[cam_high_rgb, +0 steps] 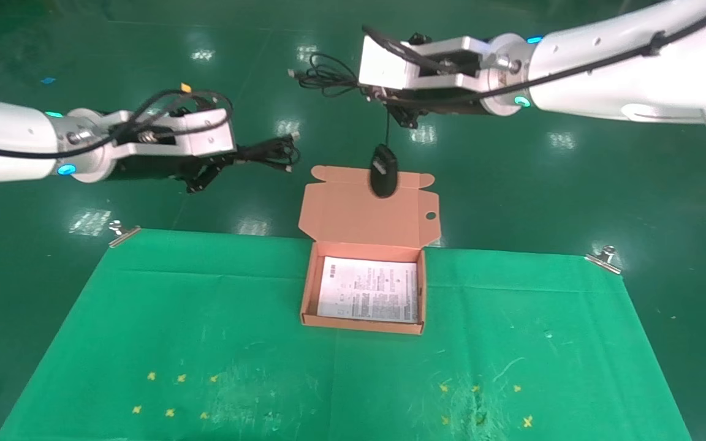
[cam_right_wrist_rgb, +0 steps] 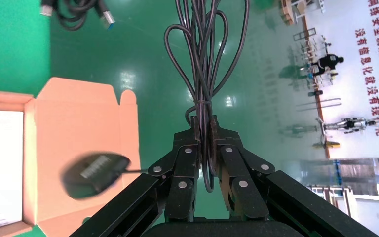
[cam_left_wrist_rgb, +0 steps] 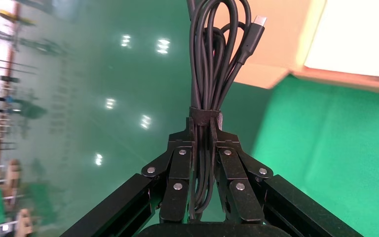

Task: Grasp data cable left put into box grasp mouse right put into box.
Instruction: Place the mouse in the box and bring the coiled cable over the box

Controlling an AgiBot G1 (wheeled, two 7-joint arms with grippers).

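Note:
My left gripper (cam_high_rgb: 230, 158) is raised left of the box and is shut on the data cable (cam_high_rgb: 270, 153), a strapped bundle of black loops; the left wrist view shows the jaws (cam_left_wrist_rgb: 205, 126) clamped round the bundle (cam_left_wrist_rgb: 212, 64). My right gripper (cam_high_rgb: 372, 93) is raised behind the box and is shut on the mouse's coiled thin cord (cam_high_rgb: 328, 76). The black mouse (cam_high_rgb: 383, 169) dangles from that cord over the open lid (cam_high_rgb: 359, 214). In the right wrist view the gripper (cam_right_wrist_rgb: 205, 123) pinches the cord (cam_right_wrist_rgb: 205, 59) and the mouse (cam_right_wrist_rgb: 93, 173) hangs beside it. The salmon-orange box (cam_high_rgb: 307, 294) lies open, holding only its white sheet.
A green cloth (cam_high_rgb: 206, 343) covers the table, held by metal clips at the far corners (cam_high_rgb: 121, 233) (cam_high_rgb: 604, 257). Small yellow marks dot the cloth's near part. Glossy green floor lies beyond the table's far edge.

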